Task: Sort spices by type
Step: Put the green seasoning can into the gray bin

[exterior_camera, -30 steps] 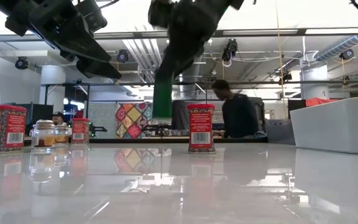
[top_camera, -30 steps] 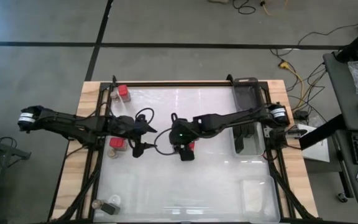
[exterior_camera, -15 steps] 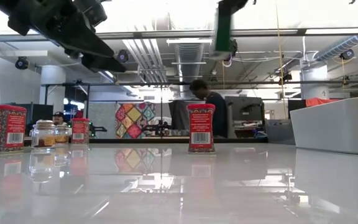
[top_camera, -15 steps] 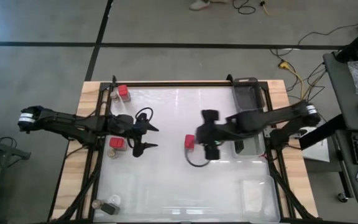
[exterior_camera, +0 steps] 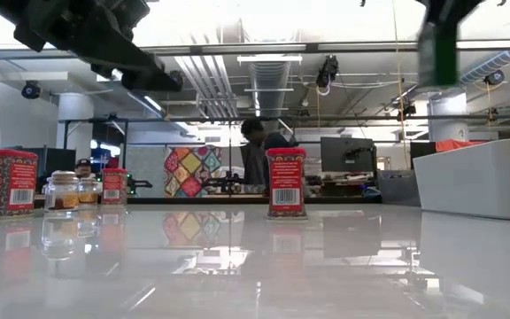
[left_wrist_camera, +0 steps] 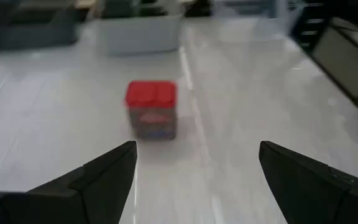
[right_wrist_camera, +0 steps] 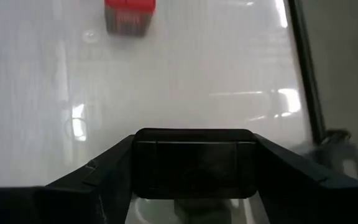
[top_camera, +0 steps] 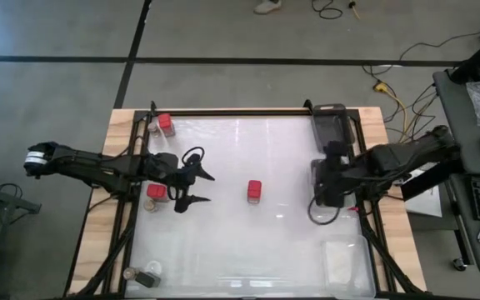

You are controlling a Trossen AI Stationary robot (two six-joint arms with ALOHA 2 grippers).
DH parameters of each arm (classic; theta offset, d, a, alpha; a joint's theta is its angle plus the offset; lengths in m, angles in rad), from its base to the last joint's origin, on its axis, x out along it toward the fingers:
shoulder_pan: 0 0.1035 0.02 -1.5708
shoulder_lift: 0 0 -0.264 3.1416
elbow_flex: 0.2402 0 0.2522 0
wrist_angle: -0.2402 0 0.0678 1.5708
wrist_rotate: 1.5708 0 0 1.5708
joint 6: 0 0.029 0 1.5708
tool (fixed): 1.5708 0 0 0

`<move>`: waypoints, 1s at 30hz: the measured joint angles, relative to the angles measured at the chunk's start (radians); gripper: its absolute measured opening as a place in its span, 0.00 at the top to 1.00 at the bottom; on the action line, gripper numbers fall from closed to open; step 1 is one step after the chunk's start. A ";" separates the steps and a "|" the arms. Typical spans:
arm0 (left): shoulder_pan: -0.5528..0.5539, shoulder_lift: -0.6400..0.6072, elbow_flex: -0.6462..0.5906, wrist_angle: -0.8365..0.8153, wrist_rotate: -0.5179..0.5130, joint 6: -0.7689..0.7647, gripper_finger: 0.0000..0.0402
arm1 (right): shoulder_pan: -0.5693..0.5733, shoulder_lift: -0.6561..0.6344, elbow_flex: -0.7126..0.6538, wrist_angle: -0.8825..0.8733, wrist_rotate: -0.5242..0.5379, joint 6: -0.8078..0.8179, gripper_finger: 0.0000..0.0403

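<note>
A red spice tin [top_camera: 254,191] stands upright on its base in the middle of the white table, also seen as the red tin [left_wrist_camera: 151,109] and the red tin [right_wrist_camera: 129,14]. My left gripper [top_camera: 202,187] hovers left of it, open and empty, its fingers [left_wrist_camera: 104,174] spread toward the tin. My right gripper [top_camera: 323,179] hangs high at the table's right side, above a clear tray [top_camera: 330,196]. It is shut on a black block [right_wrist_camera: 194,163]. In the low view the right gripper [exterior_camera: 438,44] is a blur at the top. My right gripper pinches the black block between its two fingers, one on each of two opposite sides [right_wrist_camera: 143,165]. The fingers slant down from the table's right side. The block hangs lifted clear of the table.
More spices stand along the left: a red tin [top_camera: 165,123] at the far corner, a red tin with a jar [top_camera: 155,194] near my left arm, and a jar and a dark block [top_camera: 144,277] at the near corner. A dark tray [top_camera: 332,125] and a clear tray [top_camera: 340,260] lie on the right.
My right gripper has swung from beside the middle red tin toward the table's right edge and upward, carrying the black block. The red tin has stayed where it was. My left gripper has rolled a little in place, still open.
</note>
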 joint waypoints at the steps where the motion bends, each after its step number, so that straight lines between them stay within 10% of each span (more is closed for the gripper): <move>1: 0.000 0.000 0.000 0.019 0.026 0.017 0.20 | -0.001 -0.031 -0.027 -0.004 -0.005 0.003 0.33; 30: -0.047 -0.001 0.000 0.169 0.190 0.125 0.20 | 0.000 -0.219 -0.401 0.028 -0.206 -0.049 0.34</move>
